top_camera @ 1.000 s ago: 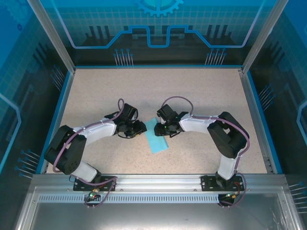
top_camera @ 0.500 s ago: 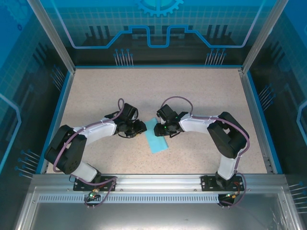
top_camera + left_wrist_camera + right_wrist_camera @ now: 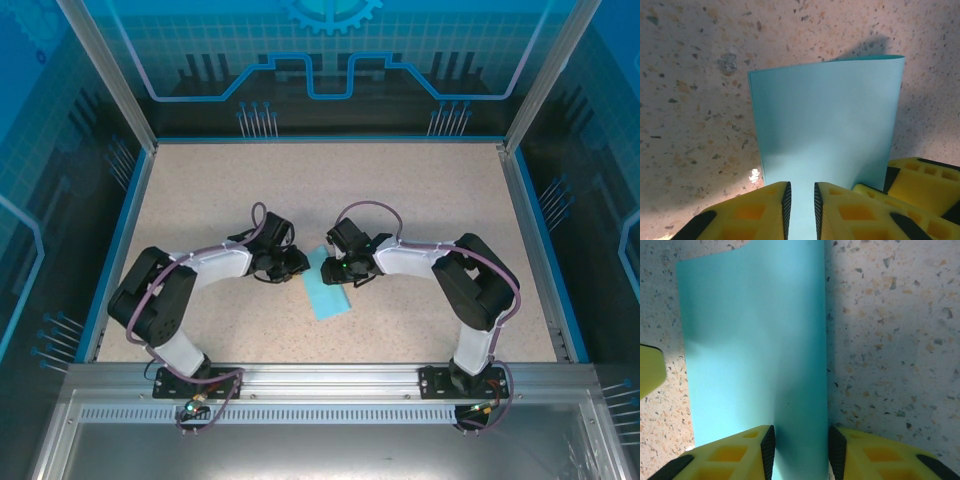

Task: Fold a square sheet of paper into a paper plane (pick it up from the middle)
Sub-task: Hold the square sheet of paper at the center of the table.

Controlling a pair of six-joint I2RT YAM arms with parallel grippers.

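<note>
**Left arm closes in on blue paper**

Since a second ago the left arm has swung its elbow inward and carried the left gripper a little nearer the paper. The right arm and the paper sit where they were.

The paper, a slim light-blue oblong, lies slantwise on the speckled table near its middle. Its far end sits between the two grippers and its near end points toward the arm bases.

The left gripper meets the paper's left edge from the side. In the left wrist view its yellow jaws stand almost together with only a narrow slot between the black pads, and blue paper shows through that slot. Whether the pads pinch the paper cannot be told. The paper's far edge bows upward there and throws a shadow on the table. The right gripper's fingers show just beside the paper's other edge.

The right gripper rests at the paper's upper right edge. In the right wrist view its jaws stand partly open, wider than the left's, with the paper filling the gap. The paper's right edge runs just inside the right pad. No firm hold shows there either.
</note>
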